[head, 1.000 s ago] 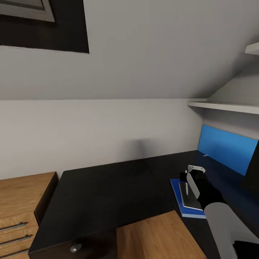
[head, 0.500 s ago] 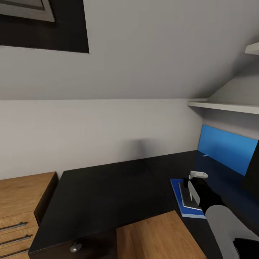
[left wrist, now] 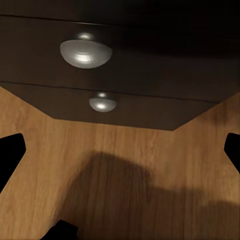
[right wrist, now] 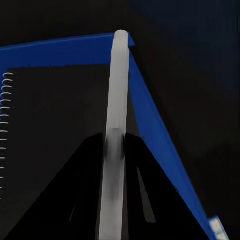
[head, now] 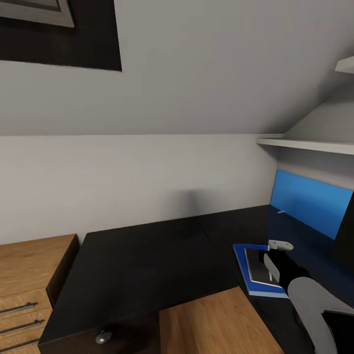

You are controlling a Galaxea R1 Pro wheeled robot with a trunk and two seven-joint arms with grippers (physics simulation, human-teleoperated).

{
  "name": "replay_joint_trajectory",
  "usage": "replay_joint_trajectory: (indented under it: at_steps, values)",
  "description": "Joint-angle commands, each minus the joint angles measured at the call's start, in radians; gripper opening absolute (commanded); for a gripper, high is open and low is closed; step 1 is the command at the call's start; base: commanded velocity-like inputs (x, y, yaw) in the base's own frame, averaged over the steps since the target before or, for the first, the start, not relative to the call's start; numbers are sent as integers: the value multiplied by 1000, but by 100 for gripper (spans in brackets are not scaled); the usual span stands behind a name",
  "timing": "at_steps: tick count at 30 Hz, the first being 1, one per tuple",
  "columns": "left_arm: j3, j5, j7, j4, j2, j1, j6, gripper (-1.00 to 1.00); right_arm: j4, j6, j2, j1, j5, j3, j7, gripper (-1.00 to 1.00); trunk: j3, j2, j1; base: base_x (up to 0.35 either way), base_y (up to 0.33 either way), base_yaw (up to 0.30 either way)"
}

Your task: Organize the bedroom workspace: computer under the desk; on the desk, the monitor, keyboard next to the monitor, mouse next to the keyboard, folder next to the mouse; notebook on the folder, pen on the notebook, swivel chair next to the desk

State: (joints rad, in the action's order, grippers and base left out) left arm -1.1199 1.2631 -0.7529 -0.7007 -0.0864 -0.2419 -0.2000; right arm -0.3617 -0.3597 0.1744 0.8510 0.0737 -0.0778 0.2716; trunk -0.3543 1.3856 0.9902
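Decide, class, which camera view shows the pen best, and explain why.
The right wrist view: the pen runs long and pale, close up, between the dark jaws over the notebook. The head view gives a small sliver beside the right arm. The left wrist view faces drawer knobs.

So colour-wise: the desk (head: 142, 265) is flat black, and the folder (head: 242, 260) on it is bright blue. The notebook (head: 256, 268) on top has a dark, nearly black cover with a silvery-white spiral binding (right wrist: 6, 130) down one edge. The pen (right wrist: 116, 125) is pale grey-white, kinda glossy. The right hand (head: 276, 255) is black with a light grey piece on it, and the arm behind goes grey. There's a bright blue panel (head: 309, 201) on the wall by the desk, with a white shelf (head: 305, 145) above. The walls are plain light grey. The dresser (head: 29, 280) is warm brown wood grain, the floor (left wrist: 150, 170) is the same sort of wood. The dark drawers have shiny silver knobs (left wrist: 85, 52).
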Motion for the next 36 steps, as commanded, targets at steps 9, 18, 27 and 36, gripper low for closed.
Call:
replay_joint_trajectory:
  at_steps: [9, 18, 27, 36]
  values:
    - [-8, 10, -4, -1, 0, -2, -6, 100, 0, 74, 1, 0, 9, 0, 5, -100, -30, 64, 35, 0, 0, 0]
    - [-9, 10, -6, 0, 0, -2, -6, 100, 0, 76, 0, 0, 9, 1, 4, -100, -48, 106, 58, 0, 0, 0]
    - [-8, 11, -5, 0, 0, -2, -5, 100, -11, 74, -3, 0, 10, 6, 4, -100, -64, 141, 77, 0, 0, 0]
    - [-9, 12, -5, 0, 1, -2, -4, 100, -16, 73, -4, 0, 11, 9, 4, 100, -64, 141, 77, 0, 0, 0]
